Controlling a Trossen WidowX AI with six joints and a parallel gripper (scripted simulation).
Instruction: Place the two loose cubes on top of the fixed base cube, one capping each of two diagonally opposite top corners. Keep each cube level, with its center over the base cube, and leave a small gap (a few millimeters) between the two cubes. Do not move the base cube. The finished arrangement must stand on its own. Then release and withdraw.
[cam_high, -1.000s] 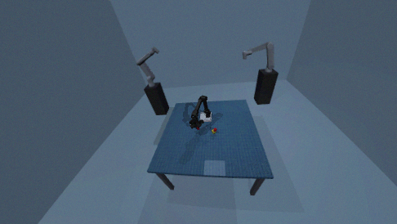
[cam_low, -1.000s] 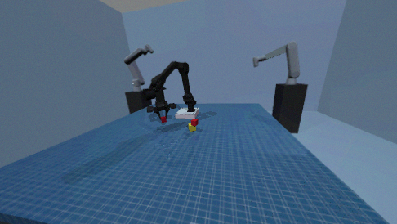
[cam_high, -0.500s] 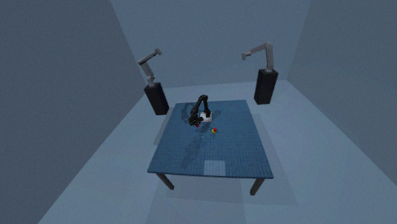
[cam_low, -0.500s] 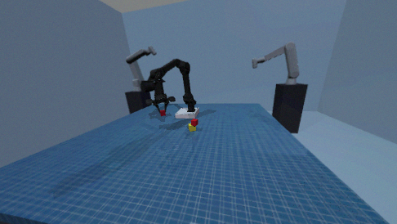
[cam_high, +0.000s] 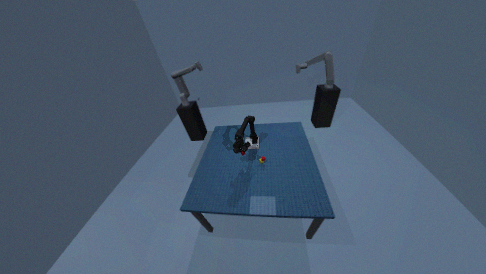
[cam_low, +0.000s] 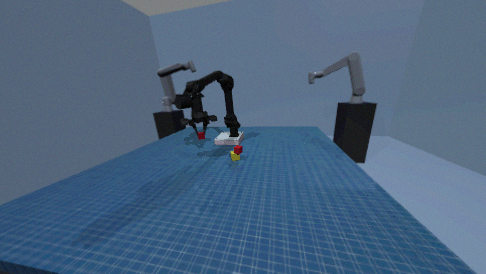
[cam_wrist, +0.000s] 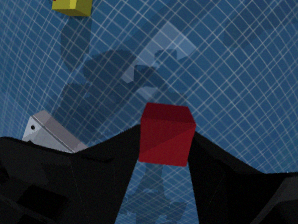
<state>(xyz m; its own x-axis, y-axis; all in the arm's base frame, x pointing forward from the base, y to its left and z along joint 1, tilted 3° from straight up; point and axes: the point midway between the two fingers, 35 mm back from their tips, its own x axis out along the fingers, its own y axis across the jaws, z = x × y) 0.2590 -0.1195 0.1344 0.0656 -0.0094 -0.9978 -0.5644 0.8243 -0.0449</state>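
Observation:
The yellow base cube (cam_high: 261, 161) (cam_low: 235, 157) stands on the table; its side shows at the top left of the wrist view (cam_wrist: 72, 6). One red cube (cam_high: 263, 158) (cam_low: 238, 149) rests on top of it, set toward the right corner in the exterior view. My gripper (cam_high: 243, 152) (cam_low: 201, 134) (cam_wrist: 165, 132) is shut on the other red cube (cam_low: 201, 136) (cam_wrist: 166, 144). It holds this cube above the table, left of and behind the base cube in the exterior view. The held cube looks roughly level. The opposite top corner of the base cube is too small to judge.
The arm's white mounting plate (cam_high: 254, 146) (cam_low: 225, 140) (cam_wrist: 47, 136) lies under the arm's base. The blue table (cam_high: 290, 185) (cam_low: 300, 200) carries everything. Two grey arms stand on black pedestals (cam_high: 325, 107) (cam_low: 354, 132) beyond the table.

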